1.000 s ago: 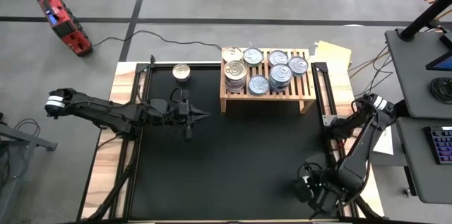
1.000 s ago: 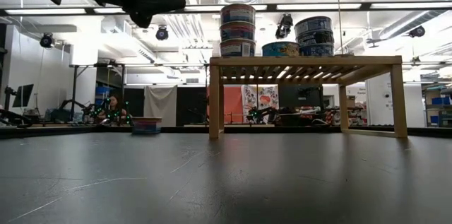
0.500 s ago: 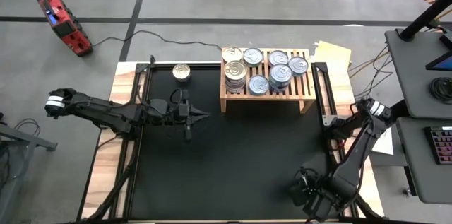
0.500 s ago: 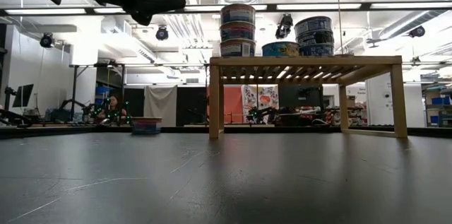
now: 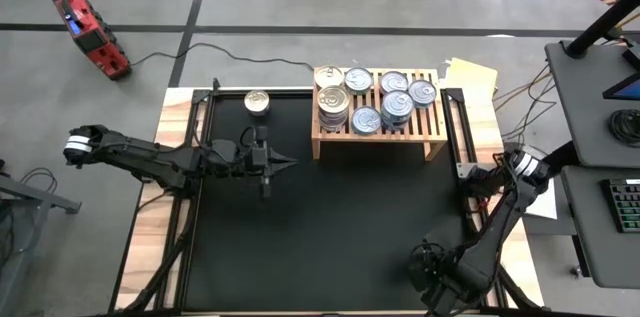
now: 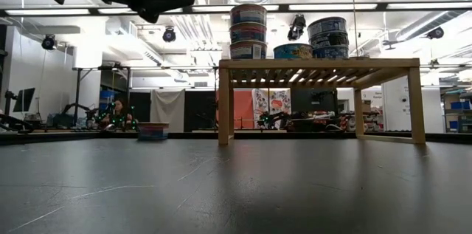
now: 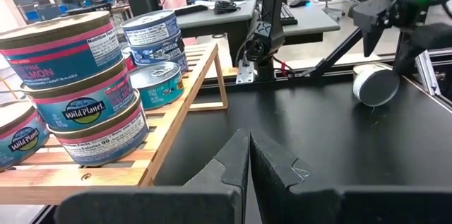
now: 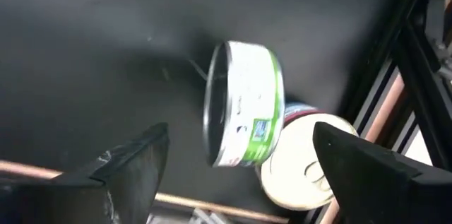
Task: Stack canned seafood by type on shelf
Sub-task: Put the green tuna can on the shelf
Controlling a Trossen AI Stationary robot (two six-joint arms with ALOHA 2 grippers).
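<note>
Below the right gripper (image 8: 233, 174), fingers spread, a tipped can (image 8: 244, 114) looks rigid, slick; grip its rim.

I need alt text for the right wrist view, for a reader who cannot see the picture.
Between the right gripper's two open dark fingers, a white-labelled can stands on its edge on the black mat. It leans against another can lying flat with its pale lid up, near the mat's edge.
</note>
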